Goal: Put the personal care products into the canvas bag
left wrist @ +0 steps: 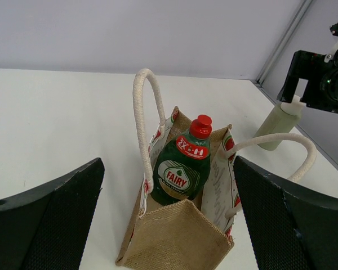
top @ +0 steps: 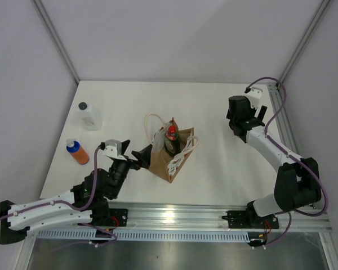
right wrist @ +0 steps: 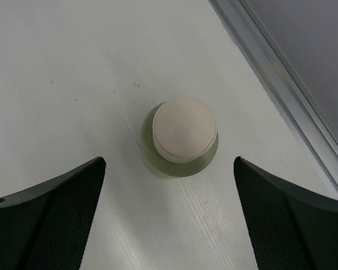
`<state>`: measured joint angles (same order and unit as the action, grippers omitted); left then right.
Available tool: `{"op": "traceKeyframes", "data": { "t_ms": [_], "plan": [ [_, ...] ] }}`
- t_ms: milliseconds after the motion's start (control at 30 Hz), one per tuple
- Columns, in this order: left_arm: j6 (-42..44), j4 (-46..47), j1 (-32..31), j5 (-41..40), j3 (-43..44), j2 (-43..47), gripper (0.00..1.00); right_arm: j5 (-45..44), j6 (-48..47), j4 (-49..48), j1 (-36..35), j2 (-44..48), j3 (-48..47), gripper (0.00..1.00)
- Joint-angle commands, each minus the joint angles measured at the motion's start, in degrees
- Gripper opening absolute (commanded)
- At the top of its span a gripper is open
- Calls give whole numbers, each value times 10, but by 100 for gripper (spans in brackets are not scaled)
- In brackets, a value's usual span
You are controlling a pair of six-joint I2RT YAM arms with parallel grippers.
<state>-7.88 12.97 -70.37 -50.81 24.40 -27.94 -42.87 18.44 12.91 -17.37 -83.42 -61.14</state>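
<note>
Two grippers, both wide open and empty: my right gripper (top: 247,125) points at a slant over the olive-green bottle (right wrist: 184,138), my left gripper (top: 142,156) faces the canvas bag (top: 172,163), red-capped bottle (left wrist: 183,169) labelled "FAIRY" inside.

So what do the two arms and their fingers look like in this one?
Both arms match: white link shells on the left arm and right arm, black joint housings, a purple cable looped along each. Fingers are black with a fine mesh texture.

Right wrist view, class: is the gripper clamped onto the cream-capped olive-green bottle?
No: the right gripper is open, its fingers standing clear on either side of the olive-green bottle below.
</note>
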Motion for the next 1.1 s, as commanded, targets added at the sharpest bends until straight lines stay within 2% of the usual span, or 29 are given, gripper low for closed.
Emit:
{"op": "traceKeyframes", "data": {
  "t_ms": [0,300,500,933,1033,1067],
  "plan": [
    [7,18,2,0,3,-4,99,-13,13,-23,14,-8,16,99],
    [8,19,3,-1,2,-5,99,67,8,-78,67,-37,58,99],
    [8,19,6,0,3,-14,100,141,-14,-155,91,-59,87,99],
    [11,21,8,3,6,-28,99,204,-52,-221,129,-98,96,93],
    [11,21,9,1,6,-27,99,210,-60,-233,130,-97,101,87],
    [10,21,10,1,5,-26,99,218,-64,-238,130,-91,103,76]
  ]
}}
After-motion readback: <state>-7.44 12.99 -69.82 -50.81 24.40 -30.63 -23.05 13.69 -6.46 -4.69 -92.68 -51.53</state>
